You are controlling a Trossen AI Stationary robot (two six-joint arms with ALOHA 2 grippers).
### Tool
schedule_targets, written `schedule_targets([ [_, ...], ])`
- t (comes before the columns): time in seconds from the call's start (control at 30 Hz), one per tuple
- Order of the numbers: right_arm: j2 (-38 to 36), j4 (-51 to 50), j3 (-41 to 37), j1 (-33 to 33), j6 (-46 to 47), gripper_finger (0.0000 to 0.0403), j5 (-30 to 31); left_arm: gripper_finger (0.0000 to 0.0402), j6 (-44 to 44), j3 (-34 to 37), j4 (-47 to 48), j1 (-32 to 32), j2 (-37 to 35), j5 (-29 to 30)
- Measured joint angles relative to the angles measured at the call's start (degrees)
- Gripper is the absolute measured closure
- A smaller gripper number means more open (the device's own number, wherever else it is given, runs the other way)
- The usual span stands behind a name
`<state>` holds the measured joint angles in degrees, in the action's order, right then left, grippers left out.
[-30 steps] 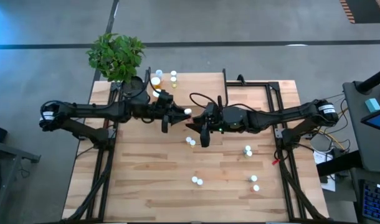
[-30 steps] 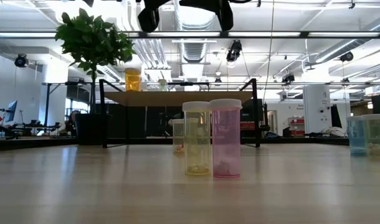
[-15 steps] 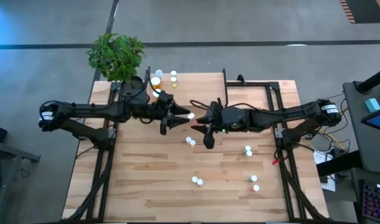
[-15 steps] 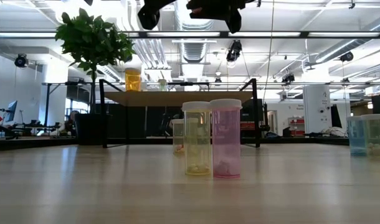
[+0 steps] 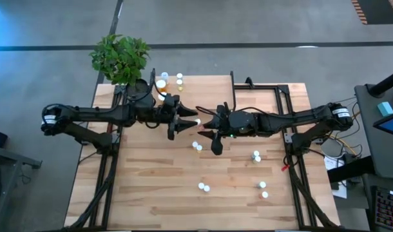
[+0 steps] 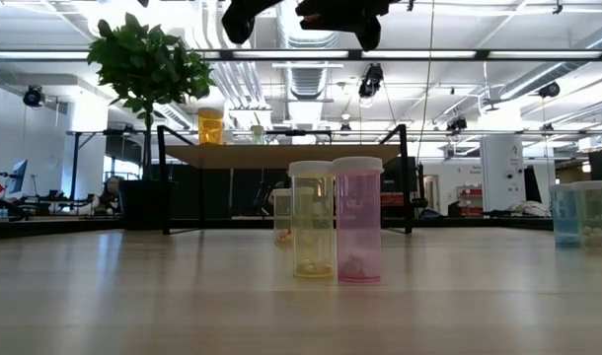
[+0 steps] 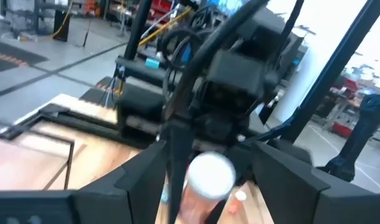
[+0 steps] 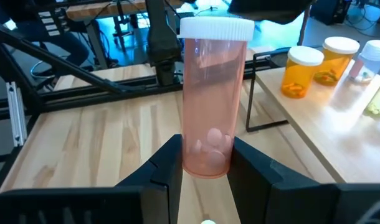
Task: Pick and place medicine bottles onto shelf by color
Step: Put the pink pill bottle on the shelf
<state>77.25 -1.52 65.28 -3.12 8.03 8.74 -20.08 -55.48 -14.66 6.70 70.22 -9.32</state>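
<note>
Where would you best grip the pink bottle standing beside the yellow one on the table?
Grip the pink bottle on its upright body below the white cap, descending from above, jaws closing front-to-back: the yellow bottle crowds its side.

The pink bottle (image 8: 207, 106) looks like clear glossy plastic with a ribbed white cap, above a matt pale-wood table (image 5: 158, 174) on black metal legs.
</note>
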Motion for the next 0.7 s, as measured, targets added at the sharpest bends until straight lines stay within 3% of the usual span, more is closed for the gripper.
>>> schedule_targets([
  [0.2,0.0,0.0,0.0,0.8,-0.6,0.0305,-0.2,0.0189,-0.1,-0.4,0.2,-0.1,2.3,-0.7],
  [0.7,0.1,0.1,0.0,0.9,0.1,0.0305,-0.4,0.0245,2.4,-0.4,-0.9,0.0,2.3,-0.9],
])
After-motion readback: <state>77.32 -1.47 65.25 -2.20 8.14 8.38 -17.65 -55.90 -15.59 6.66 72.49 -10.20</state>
